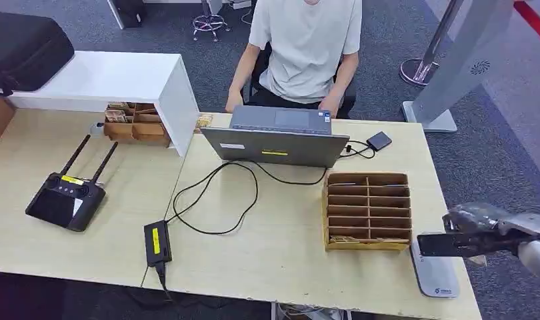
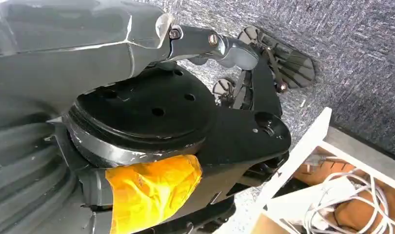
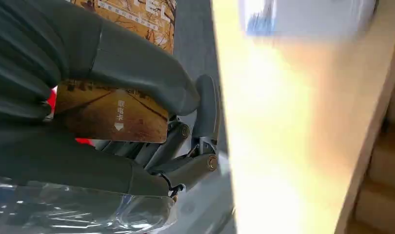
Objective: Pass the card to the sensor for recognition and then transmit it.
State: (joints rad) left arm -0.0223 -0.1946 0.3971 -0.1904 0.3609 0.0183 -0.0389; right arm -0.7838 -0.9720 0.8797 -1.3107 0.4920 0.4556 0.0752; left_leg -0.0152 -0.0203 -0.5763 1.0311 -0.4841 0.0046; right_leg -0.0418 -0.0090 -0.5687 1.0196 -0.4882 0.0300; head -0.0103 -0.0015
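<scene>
The right hand [image 1: 484,230] pinches the card [image 1: 441,244] close to the sensor [image 1: 435,272] at the desk's [image 1: 287,253] near right; handover remains.

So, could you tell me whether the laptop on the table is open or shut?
Open. The laptop has its lid raised toward the robot and its keyboard half facing the seated person.

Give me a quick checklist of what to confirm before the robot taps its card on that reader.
1. Card held in right hand: ok.
2. Hand close to the grey sensor pad at the table's near right corner: ok.
3. Card flat over the pad: cannot tell.
4. Pad free of clutter: ok.
5. Cardboard slot organizer clear of the hand: ok, apart.
6. Left hand out of the way, hanging over the carpet: ok.
</scene>
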